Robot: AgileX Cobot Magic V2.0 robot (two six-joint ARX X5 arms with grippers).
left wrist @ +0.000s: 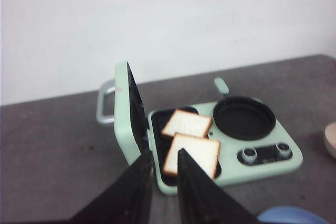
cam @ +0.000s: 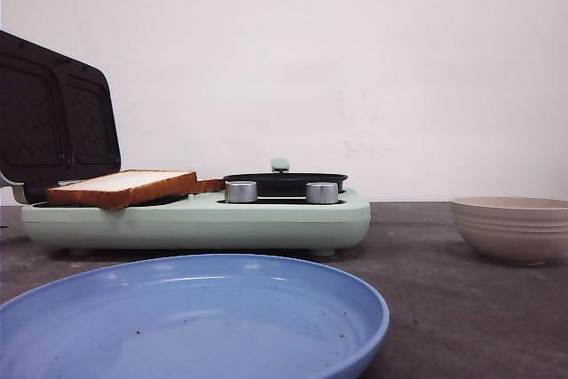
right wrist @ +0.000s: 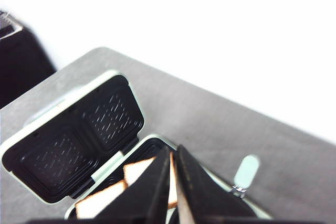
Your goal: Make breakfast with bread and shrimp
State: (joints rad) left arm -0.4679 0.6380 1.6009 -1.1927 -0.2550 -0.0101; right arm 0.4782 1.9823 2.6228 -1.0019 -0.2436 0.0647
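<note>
On the left half of the front view, the bread (cam: pixel 124 185) lies in the open sandwich maker (cam: pixel 200 217): two slices, bread step looks done. Left pincer (left wrist: pixel 164 157) slightly spread, empty; right pincer (right wrist: pixel 172 153) nearly pressed together, empty. Next: probably shrimp, none visible. Pan (left wrist: pixel 243 117) empty. No readable writing.

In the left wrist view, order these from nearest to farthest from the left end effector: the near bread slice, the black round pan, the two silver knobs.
1. Near bread slice, just ahead of the left end effector.
2. Black round pan, on the appliance's other half.
3. Silver knobs, at the front edge; too close to the pan to rank surely.
</note>
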